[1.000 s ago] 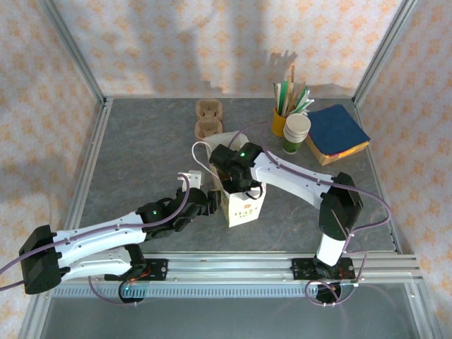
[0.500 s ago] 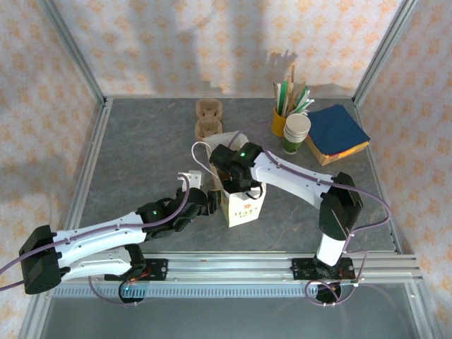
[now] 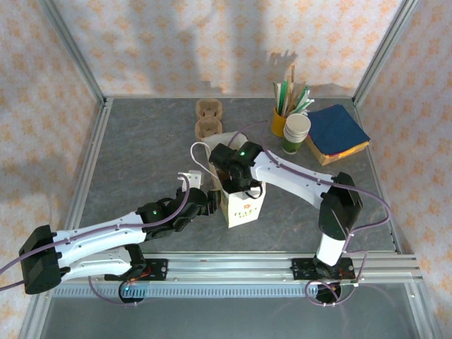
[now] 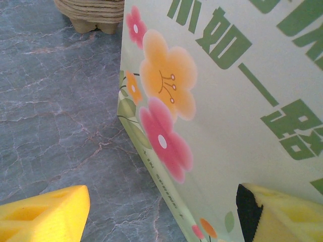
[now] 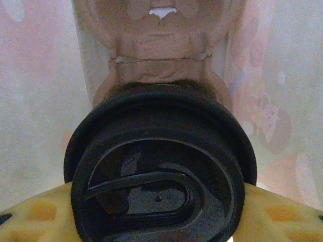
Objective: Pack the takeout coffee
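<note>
my right end effector [image 5: 156, 214] is down inside the paper bag [image 3: 244, 206], its fingers clamped on either side of the takeout coffee [image 5: 159, 151]. the black lid faces up, with a pulp tray [image 5: 161, 45] beyond it. the bag stands mid-tabletop [image 3: 141, 155], toward the near edge. my left end effector [image 4: 161, 212] gapes open beside the bag's left side.

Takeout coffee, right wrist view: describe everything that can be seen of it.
The takeout coffee presents its round black plastic lid, seen from above: glossy, raised rim, oval sip recess. It sits upright inside a white paper bag, with a brown pulp carrier beyond it. Yellow fingers of the right gripper flank it, apparently touching both sides.
</note>
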Tool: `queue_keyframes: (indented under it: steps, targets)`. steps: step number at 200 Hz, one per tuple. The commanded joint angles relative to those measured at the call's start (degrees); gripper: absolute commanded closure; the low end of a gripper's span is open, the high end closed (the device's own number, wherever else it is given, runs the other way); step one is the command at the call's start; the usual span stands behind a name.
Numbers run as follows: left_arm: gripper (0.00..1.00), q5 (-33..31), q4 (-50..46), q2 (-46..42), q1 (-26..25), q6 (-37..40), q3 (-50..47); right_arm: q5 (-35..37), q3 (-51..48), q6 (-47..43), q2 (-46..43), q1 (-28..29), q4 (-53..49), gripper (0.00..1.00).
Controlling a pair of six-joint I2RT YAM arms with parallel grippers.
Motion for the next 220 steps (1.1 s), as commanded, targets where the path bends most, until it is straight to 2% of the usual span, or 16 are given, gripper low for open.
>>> queue_keyframes:
  steps: [1, 137, 220]
  targets:
    - [0.22, -1.63, 0.2, -0.48, -0.54, -0.59, 0.0, 0.29, 1.67, -0.54, 0.48, 0.15, -2.13, 0.35]
    - [0.22, -1.92, -0.14, -1.61, -0.6, -0.94, -0.59, 2.52, 2.77, 0.05, 0.06, 0.17, -4.02, 0.21]
    - [0.22, -2.25, -0.32, -2.03, -0.55, -1.03, -0.67, 2.78, 3.55, 0.07, -0.11, 0.15, -3.96, 0.2]
